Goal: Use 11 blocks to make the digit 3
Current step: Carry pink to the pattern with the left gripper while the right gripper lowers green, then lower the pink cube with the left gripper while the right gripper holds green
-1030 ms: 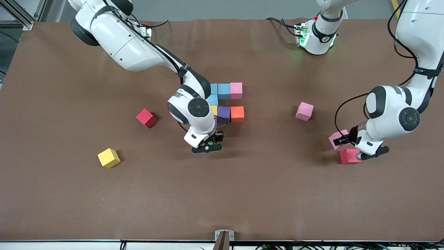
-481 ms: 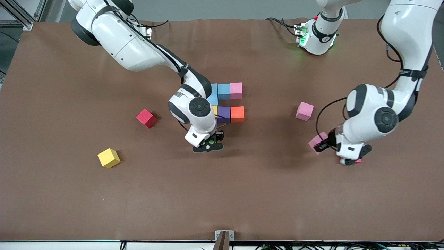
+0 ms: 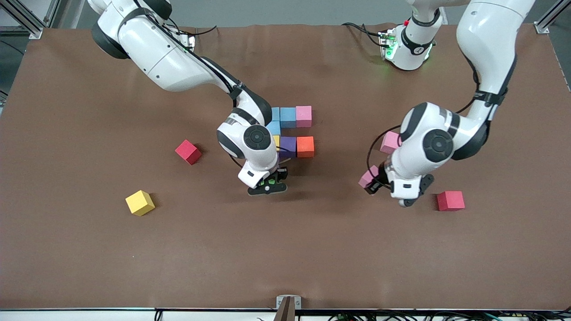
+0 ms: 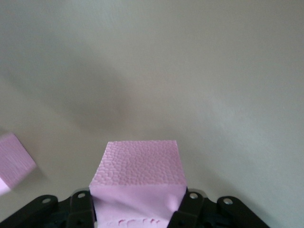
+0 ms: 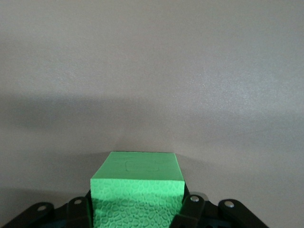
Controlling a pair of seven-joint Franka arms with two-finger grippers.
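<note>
Front view shows the brown table (image 3: 89,258) with a cluster of blocks near its middle: two light blue cubes (image 3: 287,117) and a pink cube (image 3: 304,116) in a row, then a purple cube (image 3: 287,146) and an orange cube (image 3: 305,146) one row nearer the camera, with a yellow sliver (image 3: 276,141) beside the purple one, partly hidden by the right arm. The right gripper (image 3: 267,185) hangs just on the camera side of that cluster, clamped on a green cube (image 5: 137,187). The left gripper (image 3: 379,183) is over open table toward the left arm's end, gripping a pink block (image 4: 137,183). Another pink cube (image 3: 390,141) lies beside that arm's wrist. A red cube (image 3: 450,200) sits nearby, a second red cube (image 3: 188,151) and a loose yellow cube (image 3: 140,203) toward the right arm's end. A broad bare strip runs along the table's camera-side edge.
</note>
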